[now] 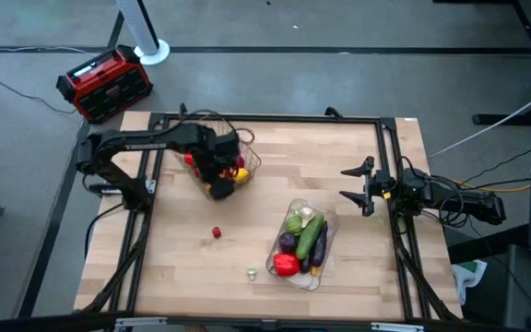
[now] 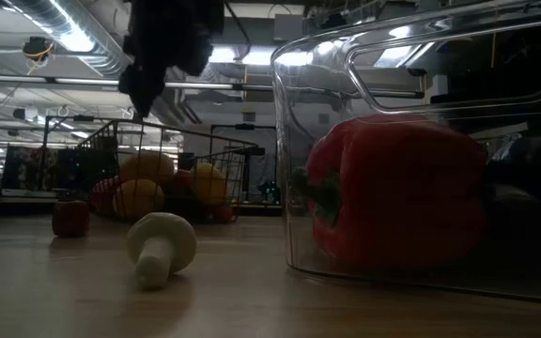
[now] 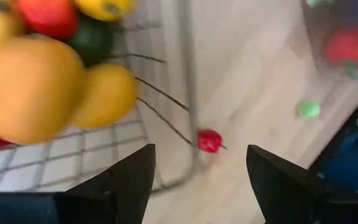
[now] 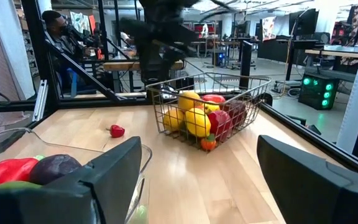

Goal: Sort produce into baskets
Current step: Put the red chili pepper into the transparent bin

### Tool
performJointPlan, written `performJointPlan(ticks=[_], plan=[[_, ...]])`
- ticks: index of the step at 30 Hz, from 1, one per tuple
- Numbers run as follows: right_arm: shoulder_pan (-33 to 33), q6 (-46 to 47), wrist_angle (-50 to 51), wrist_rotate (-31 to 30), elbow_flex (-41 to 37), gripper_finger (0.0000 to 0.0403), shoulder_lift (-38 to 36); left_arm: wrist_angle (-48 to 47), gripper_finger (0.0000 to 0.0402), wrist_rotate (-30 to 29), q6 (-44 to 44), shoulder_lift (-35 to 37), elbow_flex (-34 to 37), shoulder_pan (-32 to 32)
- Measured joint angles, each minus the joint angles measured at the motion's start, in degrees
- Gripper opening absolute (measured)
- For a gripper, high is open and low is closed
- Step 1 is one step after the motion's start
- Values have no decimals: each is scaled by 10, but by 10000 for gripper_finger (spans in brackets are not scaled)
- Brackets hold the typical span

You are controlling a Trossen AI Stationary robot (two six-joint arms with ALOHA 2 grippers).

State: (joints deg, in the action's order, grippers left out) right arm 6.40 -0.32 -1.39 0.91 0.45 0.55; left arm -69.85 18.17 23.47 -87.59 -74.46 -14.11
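Note:
The bronze wire basket (image 1: 233,157) stands at the table's far left and holds yellow, orange and red round fruits (image 3: 33,93). My left gripper (image 3: 197,186) hangs open and empty over the basket's near rim (image 3: 188,93); the low view shows it (image 2: 162,52) above the basket (image 2: 172,174). The clear tray (image 1: 325,231) at near centre-right holds a red pepper (image 1: 286,265), eggplants, a cucumber and green squash. A small red piece (image 1: 217,232) and a white mushroom (image 2: 161,246) lie loose on the table. My right gripper (image 1: 362,189) waits open at the right side.
A red-and-black box (image 1: 107,83) sits on the floor beyond the far left corner. Bare wood lies between the basket and the tray (image 4: 166,162). A dark frame rail runs round the table's edges (image 1: 265,118). A person sits in the room behind (image 4: 58,28).

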Motion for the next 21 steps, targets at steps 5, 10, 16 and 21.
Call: performJointPlan(ticks=[5, 10, 16, 21], plan=[[0, 0, 0, 0, 0, 317, 0, -1, 246, -39, 20, 4, 0, 45], [0, 0, 0, 0, 0, 317, 0, -2, 246, -65, 48, 4, 0, 71], [0, 0, 0, 0, 0, 317, 0, -1, 246, -67, 127, 4, 0, 137], [0, 0, 0, 0, 0, 317, 0, 0, 246, -116, 254, 4, 0, 221]])
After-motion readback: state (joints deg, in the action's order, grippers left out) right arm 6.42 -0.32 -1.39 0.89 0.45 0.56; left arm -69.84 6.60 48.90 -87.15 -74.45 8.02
